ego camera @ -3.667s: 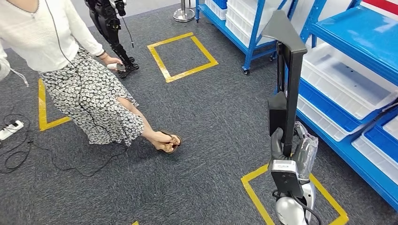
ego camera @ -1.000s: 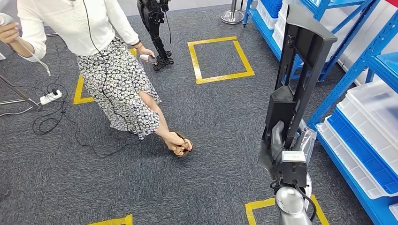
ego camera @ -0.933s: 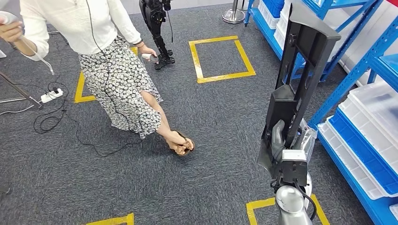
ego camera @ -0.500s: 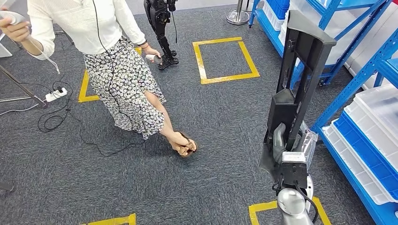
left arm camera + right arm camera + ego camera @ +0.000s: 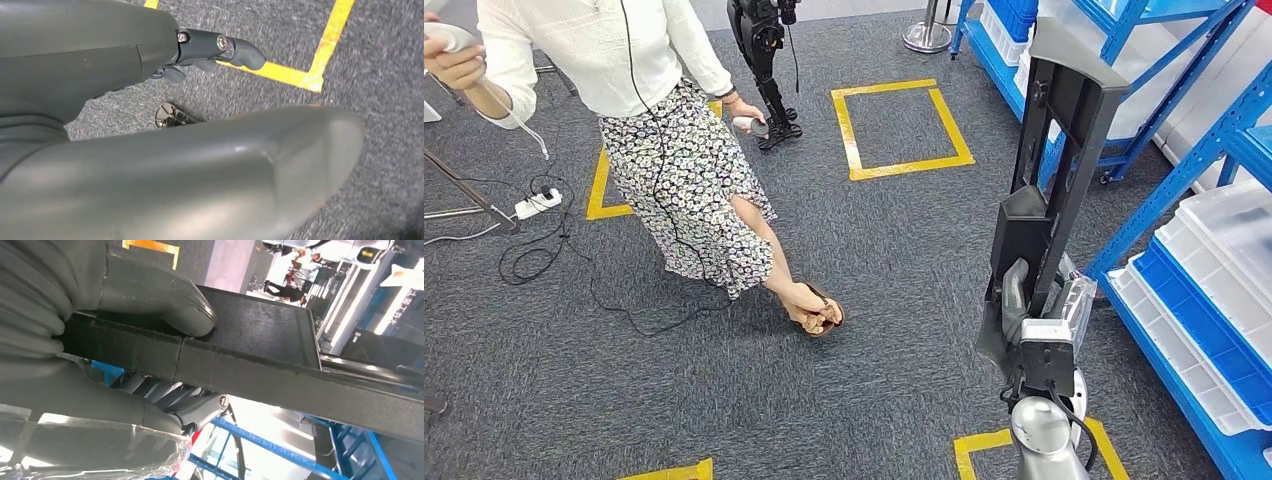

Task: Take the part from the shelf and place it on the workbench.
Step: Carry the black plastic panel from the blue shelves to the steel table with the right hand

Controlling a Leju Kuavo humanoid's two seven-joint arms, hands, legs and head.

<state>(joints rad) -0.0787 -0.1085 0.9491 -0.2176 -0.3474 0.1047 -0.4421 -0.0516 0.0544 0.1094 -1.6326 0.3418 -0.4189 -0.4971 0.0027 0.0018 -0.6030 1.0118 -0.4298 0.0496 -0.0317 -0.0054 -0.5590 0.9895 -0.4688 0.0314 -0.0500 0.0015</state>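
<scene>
Left hand [image 5: 215,47] is seen hanging over carpet, fingers curled, nothing held. Black frame part [image 5: 1049,180] is carried upright, clamped low by the right hand [image 5: 1024,305], beside blue shelving [image 5: 1194,160]. Judged rigid, top-heavy; a lower-end grip is advised.

Apart from Chinese characters on a white sign at the right edge of the right wrist view, no text, label, brand or number can be read anywhere (the small pale tag on the wrist module [image 5: 1046,333] behind the right robot hand is too blurred to make out).
</scene>
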